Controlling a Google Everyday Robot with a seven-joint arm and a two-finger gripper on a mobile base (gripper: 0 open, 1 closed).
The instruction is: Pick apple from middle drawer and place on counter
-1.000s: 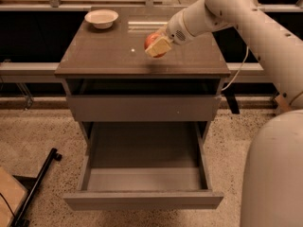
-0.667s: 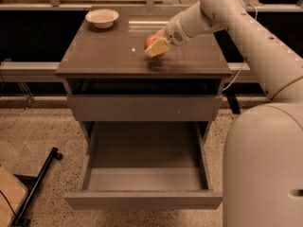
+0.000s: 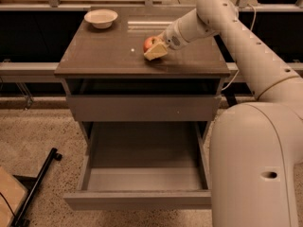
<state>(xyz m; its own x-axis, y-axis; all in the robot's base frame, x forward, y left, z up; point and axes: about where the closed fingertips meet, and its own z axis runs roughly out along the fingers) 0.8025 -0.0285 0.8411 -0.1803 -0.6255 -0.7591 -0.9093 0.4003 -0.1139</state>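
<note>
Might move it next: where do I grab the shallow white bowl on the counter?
Pinch the thin rim of the shallow white bowl from above, on its near-right side: it stands upright and looks too wide to span. The gripper is at the small red apple on the brownish-grey counter.

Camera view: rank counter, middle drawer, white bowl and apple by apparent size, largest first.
1. counter and middle drawer: look alike; the drawer is nearer, so unranked.
2. white bowl.
3. apple, at the end effector over the counter's right half.
</note>
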